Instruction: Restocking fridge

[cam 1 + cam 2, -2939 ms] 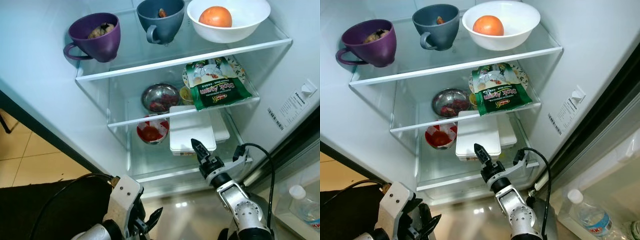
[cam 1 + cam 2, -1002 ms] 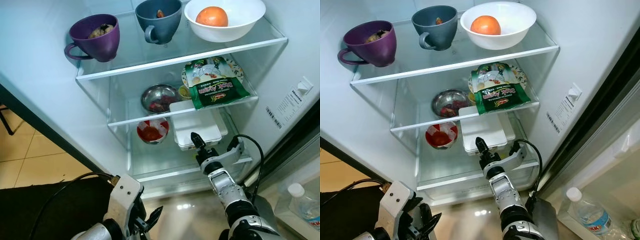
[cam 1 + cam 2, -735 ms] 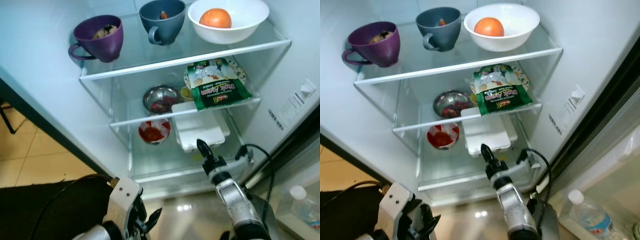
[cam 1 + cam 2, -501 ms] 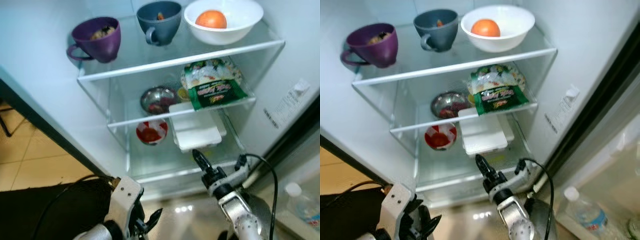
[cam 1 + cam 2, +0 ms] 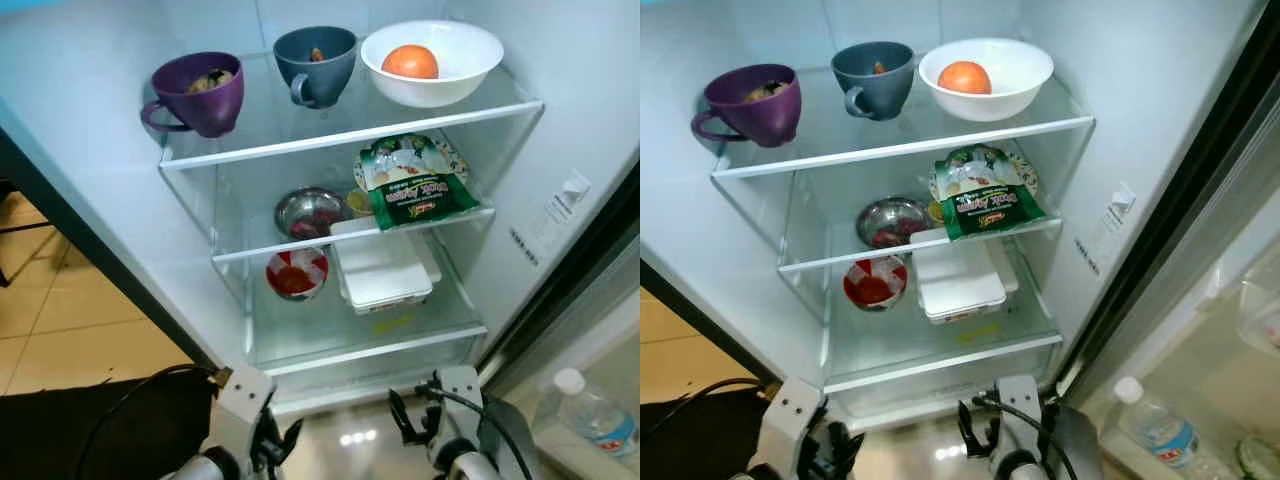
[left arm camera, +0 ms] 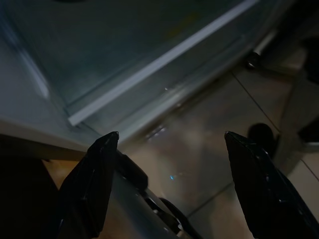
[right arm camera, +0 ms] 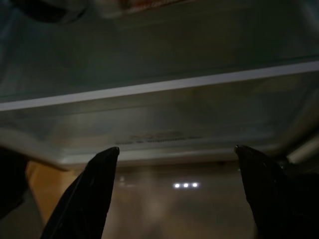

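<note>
The fridge stands open before me. A white lidded box (image 5: 382, 272) lies flat on the lower glass shelf (image 5: 400, 335), next to a red bowl (image 5: 296, 273). My right gripper (image 5: 413, 428) hangs low in front of the bottom drawer, outside the fridge; its fingers (image 7: 84, 199) are spread wide and open, with nothing between them. My left gripper (image 5: 278, 440) hangs idle at the bottom left; its fingers (image 6: 94, 184) are open over the floor.
The top shelf holds a purple cup (image 5: 200, 92), a grey-blue cup (image 5: 315, 62) and a white bowl with an orange (image 5: 430, 62). On the middle shelf are a green packet (image 5: 412, 188) and a steel bowl (image 5: 308, 212). A water bottle (image 5: 590, 415) stands in the door at the right.
My right gripper has pulled back from the white box and dropped below the fridge's bottom edge. The box stays on the lower shelf. The camera has shifted.
</note>
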Controlling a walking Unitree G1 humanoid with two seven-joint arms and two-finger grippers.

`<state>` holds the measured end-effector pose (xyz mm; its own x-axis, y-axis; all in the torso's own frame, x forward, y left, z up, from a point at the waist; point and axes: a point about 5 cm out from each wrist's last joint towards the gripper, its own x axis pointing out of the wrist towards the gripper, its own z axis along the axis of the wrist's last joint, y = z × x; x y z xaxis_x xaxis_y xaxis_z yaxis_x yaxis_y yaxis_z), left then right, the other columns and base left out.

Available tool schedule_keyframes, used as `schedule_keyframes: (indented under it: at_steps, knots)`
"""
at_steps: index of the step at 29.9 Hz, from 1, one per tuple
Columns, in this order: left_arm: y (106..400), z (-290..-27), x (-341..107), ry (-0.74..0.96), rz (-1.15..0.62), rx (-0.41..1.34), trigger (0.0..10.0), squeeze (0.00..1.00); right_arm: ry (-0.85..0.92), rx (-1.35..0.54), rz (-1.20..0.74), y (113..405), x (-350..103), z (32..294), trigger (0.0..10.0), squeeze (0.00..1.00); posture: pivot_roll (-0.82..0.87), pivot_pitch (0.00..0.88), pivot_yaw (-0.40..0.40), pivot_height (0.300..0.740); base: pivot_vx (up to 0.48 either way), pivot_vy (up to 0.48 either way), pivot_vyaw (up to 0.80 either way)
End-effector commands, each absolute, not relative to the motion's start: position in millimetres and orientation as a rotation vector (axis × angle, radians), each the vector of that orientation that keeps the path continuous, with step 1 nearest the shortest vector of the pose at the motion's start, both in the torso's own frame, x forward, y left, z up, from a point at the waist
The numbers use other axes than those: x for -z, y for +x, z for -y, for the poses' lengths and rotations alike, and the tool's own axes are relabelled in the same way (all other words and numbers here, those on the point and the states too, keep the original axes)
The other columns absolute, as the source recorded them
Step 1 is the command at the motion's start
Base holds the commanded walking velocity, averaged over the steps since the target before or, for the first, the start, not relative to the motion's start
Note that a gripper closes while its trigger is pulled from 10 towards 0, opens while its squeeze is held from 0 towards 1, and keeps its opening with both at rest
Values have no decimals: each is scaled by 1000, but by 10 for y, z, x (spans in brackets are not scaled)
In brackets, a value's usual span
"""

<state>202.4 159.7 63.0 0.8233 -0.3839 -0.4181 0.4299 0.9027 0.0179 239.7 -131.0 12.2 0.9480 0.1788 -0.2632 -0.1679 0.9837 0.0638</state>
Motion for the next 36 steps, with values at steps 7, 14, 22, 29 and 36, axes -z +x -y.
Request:
schedule_keyframes:
  at_steps: [7,14,22,29,36]
  knots:
    - [2071,-1598,-573,115,-393,379,10000,0,27,-92,-223,2401,-136,1337,10000,0,-19,160,50,341,0,0,0]
    - [2089,-1548,-556,111,-376,382,10000,0,30,-42,-168,2496,-256,1393,10000,0,-24,150,47,355,0,0,0]
    - [2148,-1539,-582,110,-349,383,10000,0,26,-38,-140,2552,-309,1363,10000,0,-23,142,47,395,0,0,0]
    - [2165,-1540,-576,111,-345,383,10000,0,21,-40,-141,2555,-303,1362,10000,0,-29,142,46,420,0,0,0]
    - [2152,-1517,-552,109,-349,391,10000,0,14,-35,-156,2531,-267,1390,10000,0,-29,142,46,445,0,0,0]
